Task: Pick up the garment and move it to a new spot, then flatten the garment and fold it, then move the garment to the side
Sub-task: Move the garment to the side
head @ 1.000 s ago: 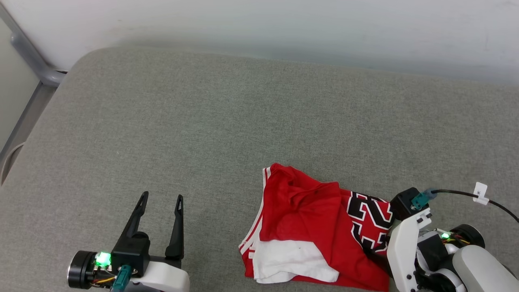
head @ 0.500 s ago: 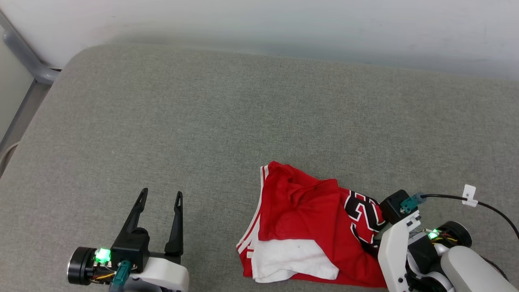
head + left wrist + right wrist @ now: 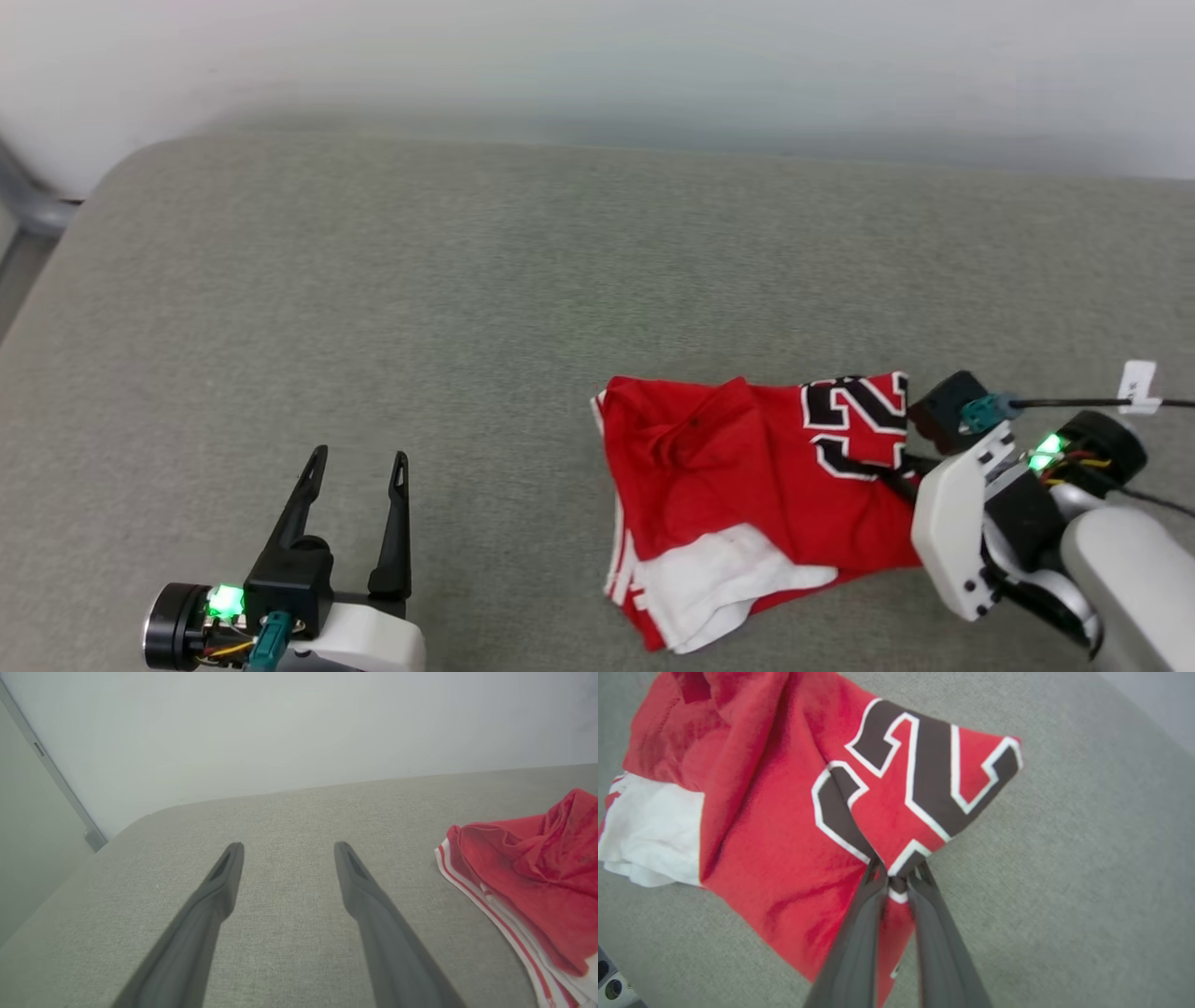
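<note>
The garment [image 3: 747, 485], a crumpled red jersey with a white sleeve and black white-outlined numbers, lies on the grey cushion [image 3: 467, 280] at the lower right of the head view. My right gripper [image 3: 896, 872] is shut on the garment's cloth by the black number, and that edge is lifted a little off the cushion. In the head view the right gripper [image 3: 901, 476] meets the garment's right side. My left gripper [image 3: 358, 462] stands open over bare cushion at the lower left, well apart from the garment. In the left wrist view the left gripper [image 3: 287, 851] is open, with the garment [image 3: 528, 872] at the right edge.
The grey cushion ends at a pale wall [image 3: 597, 65] along the back. A grey metal frame [image 3: 28, 205] stands past its rounded far-left corner. A black cable with a white tag [image 3: 1137, 385] runs from my right wrist.
My right gripper has shut on the garment's right edge and pulled it up and to the right, so the number side is raised. The head camera shifted too. The left gripper stays open.
</note>
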You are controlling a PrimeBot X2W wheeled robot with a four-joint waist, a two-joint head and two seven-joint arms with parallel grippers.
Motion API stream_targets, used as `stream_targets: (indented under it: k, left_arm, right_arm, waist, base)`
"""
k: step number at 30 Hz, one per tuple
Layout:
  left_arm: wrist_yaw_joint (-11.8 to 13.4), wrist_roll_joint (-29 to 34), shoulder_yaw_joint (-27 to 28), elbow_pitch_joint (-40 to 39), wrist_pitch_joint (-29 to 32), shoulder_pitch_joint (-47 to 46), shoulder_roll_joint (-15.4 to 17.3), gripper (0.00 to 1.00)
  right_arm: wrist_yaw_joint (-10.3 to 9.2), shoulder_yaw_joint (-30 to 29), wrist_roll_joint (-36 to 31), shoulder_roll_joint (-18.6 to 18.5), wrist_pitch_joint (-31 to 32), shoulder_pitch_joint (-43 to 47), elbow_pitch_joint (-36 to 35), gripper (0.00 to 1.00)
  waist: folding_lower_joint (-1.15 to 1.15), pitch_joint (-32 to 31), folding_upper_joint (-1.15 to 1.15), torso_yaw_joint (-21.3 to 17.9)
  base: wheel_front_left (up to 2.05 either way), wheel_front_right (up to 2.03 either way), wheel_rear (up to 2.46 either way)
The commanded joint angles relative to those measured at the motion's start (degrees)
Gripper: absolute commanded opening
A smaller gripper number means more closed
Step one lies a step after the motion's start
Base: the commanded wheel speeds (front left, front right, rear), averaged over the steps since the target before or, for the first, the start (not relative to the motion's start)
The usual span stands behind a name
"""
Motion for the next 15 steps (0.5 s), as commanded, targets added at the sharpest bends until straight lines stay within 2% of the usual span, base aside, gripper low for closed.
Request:
stream_targets:
  k: [1, 9, 15]
  left_arm:
    - [0.18, 0.09, 0.19, -0.26, -0.12, 0.16, 0.13, 1.0]
    - [0.89, 0.38, 1.08, -2.94, -0.12, -1.33, 0.4, 1.0]
    - [1.71, 0.56, 2.84, -5.72, -0.12, -2.75, 1.27, 1.0]
  right_arm:
    - [-0.11, -0.24, -0.17, -0.87, -0.02, -1.09, -0.43, 0.0]
    - [-0.11, -2.81, -1.92, -5.46, 0.41, -3.81, -2.6, 0.0]
    - [-0.1, -6.81, -3.73, -7.1, -0.24, -5.89, -2.47, 0.0]
  waist:
    - [0.0, 0.18, 0.0, -1.63]
    - [0.0, 3.78, 0.0, -8.73]
    - [0.0, 7.88, 0.0, -13.49]
  base:
    - [0.0, 0.0, 0.0]
    - [0.0, 0.0, 0.0]
    - [0.0, 0.0, 0.0]
